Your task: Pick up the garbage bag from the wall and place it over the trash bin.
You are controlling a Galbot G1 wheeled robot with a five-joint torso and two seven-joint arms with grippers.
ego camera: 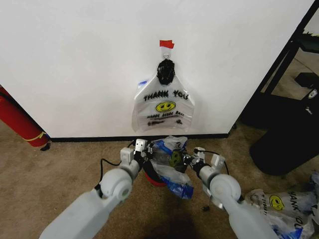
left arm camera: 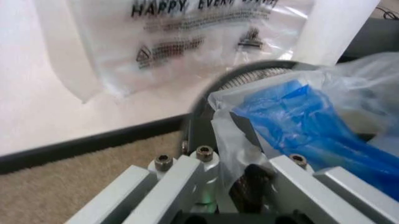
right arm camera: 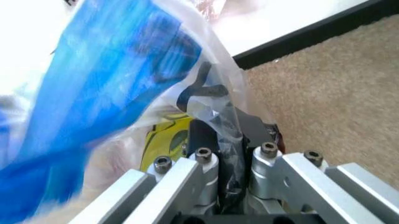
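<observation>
- White wall (ego camera: 75, 59), brown carpet (ego camera: 60, 164); a spare bag hangs on a hook (ego camera: 165, 70).
- Garbage bag (ego camera: 172, 167): draped over trash bin (left arm camera: 249, 77), below the wall.
- Left gripper (ego camera: 142, 149), right gripper (ego camera: 192, 158): each clenched on the garbage bag's plastic, on opposite sides.

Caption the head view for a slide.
Both grippers, left and right, pinch a crumpled translucent plastic bag above the carpet, below an identical bag hanging on the white wall.

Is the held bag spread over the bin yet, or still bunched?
Still bunched: the bag hangs crumpled between the left gripper and right gripper, each pinching an edge, with the bin rim exposed.
</observation>
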